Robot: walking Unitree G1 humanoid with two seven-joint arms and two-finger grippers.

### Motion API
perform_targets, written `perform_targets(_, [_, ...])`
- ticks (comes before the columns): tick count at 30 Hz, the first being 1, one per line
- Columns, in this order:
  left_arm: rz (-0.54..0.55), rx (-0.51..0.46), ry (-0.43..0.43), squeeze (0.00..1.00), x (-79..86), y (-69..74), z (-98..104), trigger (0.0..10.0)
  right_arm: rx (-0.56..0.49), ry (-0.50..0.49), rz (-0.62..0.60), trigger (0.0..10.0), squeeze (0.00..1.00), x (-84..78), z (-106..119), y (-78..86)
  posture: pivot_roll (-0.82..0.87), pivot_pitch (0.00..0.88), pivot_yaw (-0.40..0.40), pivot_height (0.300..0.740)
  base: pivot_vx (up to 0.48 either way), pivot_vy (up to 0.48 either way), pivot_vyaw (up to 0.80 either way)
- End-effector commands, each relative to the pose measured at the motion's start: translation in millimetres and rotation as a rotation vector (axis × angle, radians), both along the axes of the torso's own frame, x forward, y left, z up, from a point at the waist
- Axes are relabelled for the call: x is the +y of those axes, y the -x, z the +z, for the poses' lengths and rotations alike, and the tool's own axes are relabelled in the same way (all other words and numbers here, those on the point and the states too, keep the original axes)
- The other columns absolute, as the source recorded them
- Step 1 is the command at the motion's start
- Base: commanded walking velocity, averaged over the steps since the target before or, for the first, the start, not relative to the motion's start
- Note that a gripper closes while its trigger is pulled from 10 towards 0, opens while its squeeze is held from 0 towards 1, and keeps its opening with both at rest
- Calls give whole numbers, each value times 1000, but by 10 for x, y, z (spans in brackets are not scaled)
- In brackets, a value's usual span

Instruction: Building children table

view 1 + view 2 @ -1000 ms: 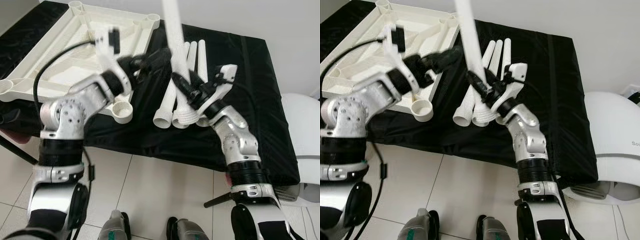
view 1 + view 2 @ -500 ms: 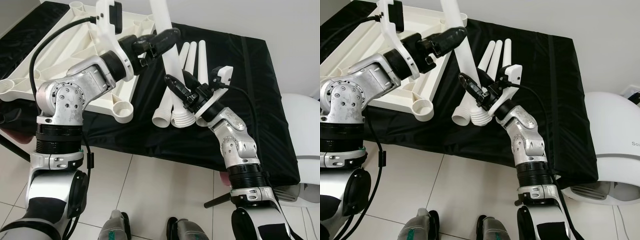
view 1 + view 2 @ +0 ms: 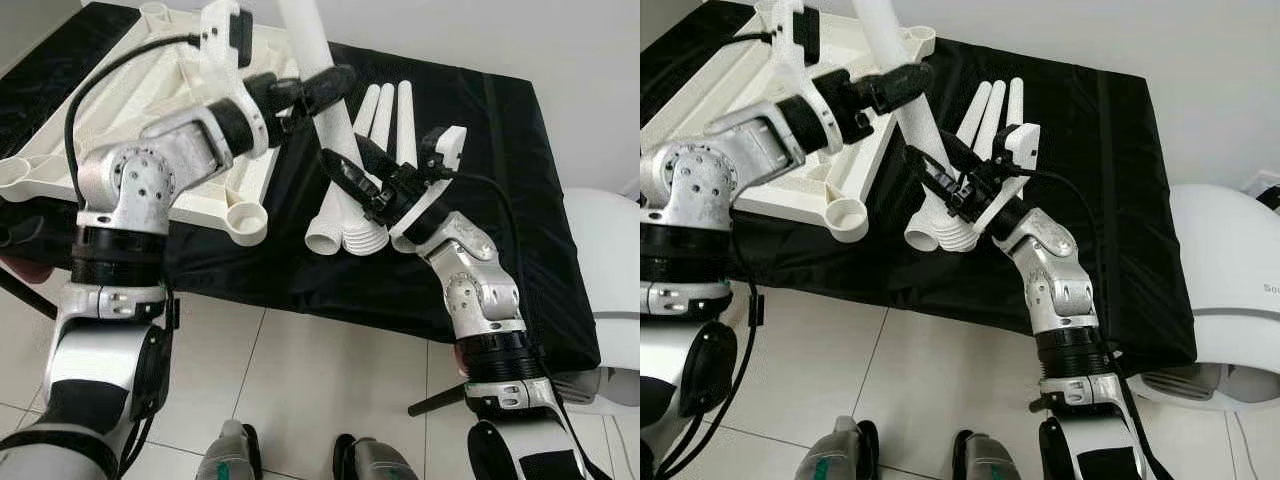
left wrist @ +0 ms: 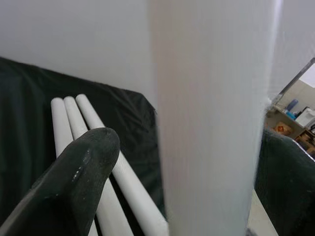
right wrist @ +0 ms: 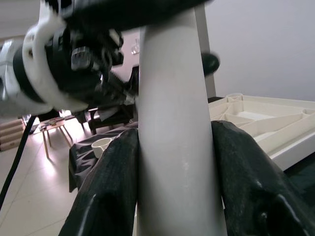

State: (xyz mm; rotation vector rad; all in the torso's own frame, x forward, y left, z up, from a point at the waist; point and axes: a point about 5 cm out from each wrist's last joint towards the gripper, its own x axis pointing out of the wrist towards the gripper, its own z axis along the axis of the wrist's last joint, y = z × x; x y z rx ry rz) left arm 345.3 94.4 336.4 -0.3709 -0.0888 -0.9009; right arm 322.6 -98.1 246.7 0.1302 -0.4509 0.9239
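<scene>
A white table leg (image 3: 308, 40) stands tilted over the black-covered table, its threaded end (image 3: 365, 238) down near the front. My right gripper (image 3: 350, 175) is shut on its lower part; in the right wrist view both fingers (image 5: 108, 191) press the leg (image 5: 172, 123). My left gripper (image 3: 325, 85) straddles the leg higher up. In the left wrist view one finger (image 4: 74, 187) stands a little off the leg (image 4: 211, 123), so this gripper is open. The white tabletop (image 3: 60, 150) lies upside down at the left, one corner socket (image 3: 246, 222) near the front edge.
Three more white legs (image 3: 403, 110) lie side by side on the black cloth (image 3: 500, 200) behind my right gripper. A white rounded appliance (image 3: 605, 250) stands on the floor to the right. Tiled floor and my feet lie below the table's front edge.
My left gripper moved only a little beside the upper part of the leg. The leg's top has tipped further left, and my right gripper kept its hold.
</scene>
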Motion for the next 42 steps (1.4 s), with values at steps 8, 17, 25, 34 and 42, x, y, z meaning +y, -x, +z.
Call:
perform_targets(8, [-119,-56,106,0,27,44,239,0,-16,35,-10,10000,0,-7,-34,17,14,118,-17,740,0,0,0])
perform_targets(17, [-146,-47,139,0,12,78,270,0,-27,37,-31,10000,0,-23,-20,12,11,119,-17,740,0,0,0])
perform_targets(25, [-153,-57,108,0,-2,107,260,1647,-9,31,-43,10000,1000,-39,-11,-9,11,124,-19,740,0,0,0])
perform_targets(34, [-125,-191,2,0,-51,179,339,10000,-17,63,-54,10000,1000,-73,32,-29,10,129,-31,740,0,0,0])
perform_targets(42, [-148,-418,-193,0,-251,361,418,10000,17,198,-96,10000,0,-92,167,-117,8,146,-49,740,0,0,0])
